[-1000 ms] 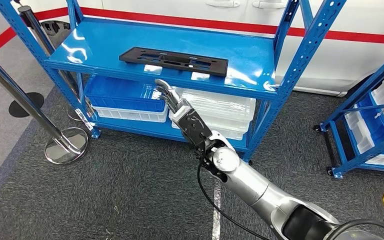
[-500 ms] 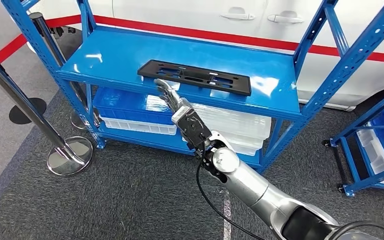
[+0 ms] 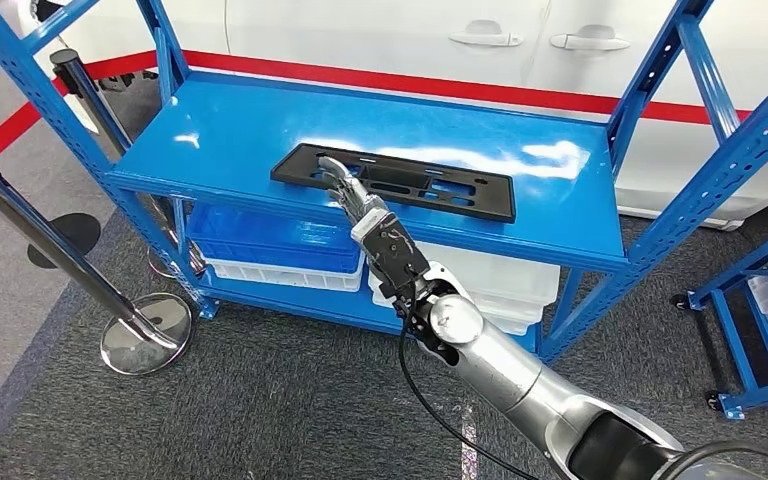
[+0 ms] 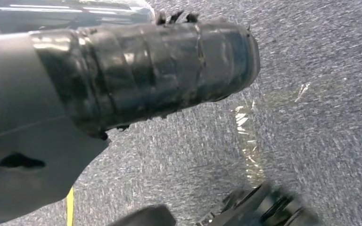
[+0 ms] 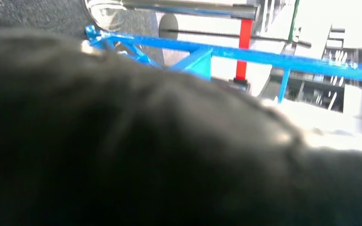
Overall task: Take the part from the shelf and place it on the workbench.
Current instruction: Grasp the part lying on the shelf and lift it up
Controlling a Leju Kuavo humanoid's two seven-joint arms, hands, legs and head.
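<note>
On the top board of the blue shelf (image 3: pixel 220 130) I see the part (image 3: pixel 393 181), a flat black plate with long slots, lying flat near the front edge and a little right of the board's middle. My right hand (image 3: pixel 355 195) reaches in from below on its silver arm (image 3: pixel 505 375); its fingers (image 3: pixel 337 172) lie stretched forward and slightly parted over the near left end of the plate, holding nothing. I cannot tell whether the fingertips touch the plate or hang just above it.

The board is glossy and throws back bright patches of light. Beneath it, on the lower level, sit a blue bin (image 3: pixel 275 240) on the left and a clear plastic bin (image 3: pixel 515 285) on the right, side by side. Behind the shelf stands a white car (image 3: pixel 410 40) with two door handles and a red barrier belt strung in front of it. The floor is dark grey carpet (image 3: pixel 260 400). To the left a chrome post (image 3: pixel 35 235) leans across my view to a round base, with a second post farther back. At the far right I see part of another blue rack (image 3: pixel 760 330) holding white bins.

The left wrist view looks down at the carpet past dark body parts, and my left hand's state I cannot tell. The right wrist view is mostly dark blur, with blue frame (image 5: pixel 245 55) beyond.
</note>
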